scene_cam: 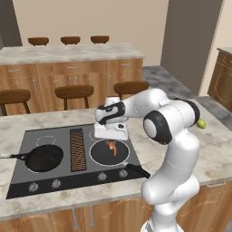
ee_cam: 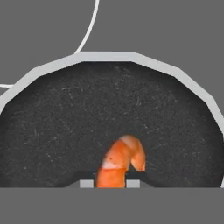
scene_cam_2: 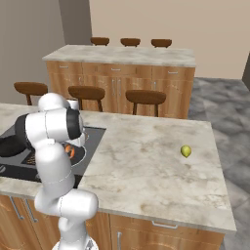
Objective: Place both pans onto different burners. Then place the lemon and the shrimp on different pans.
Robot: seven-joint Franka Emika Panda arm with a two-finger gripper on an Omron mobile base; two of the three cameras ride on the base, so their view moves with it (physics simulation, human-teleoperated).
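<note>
Low in the hand view, the gripper [ee_cam: 110,183] pinches the shrimp [ee_cam: 120,162] just above one pan [ee_cam: 109,118], presumably to release it there.

- My gripper [scene_cam: 111,143] holds the curled orange shrimp [ee_cam: 119,162] over the right pan [scene_cam: 100,154].
- That pan sits on a burner [scene_cam: 102,134].
- The left pan [scene_cam: 44,158] sits on another burner.
- The little yellow-green lemon [scene_cam_2: 185,151] lies on the counter, well apart.
</note>
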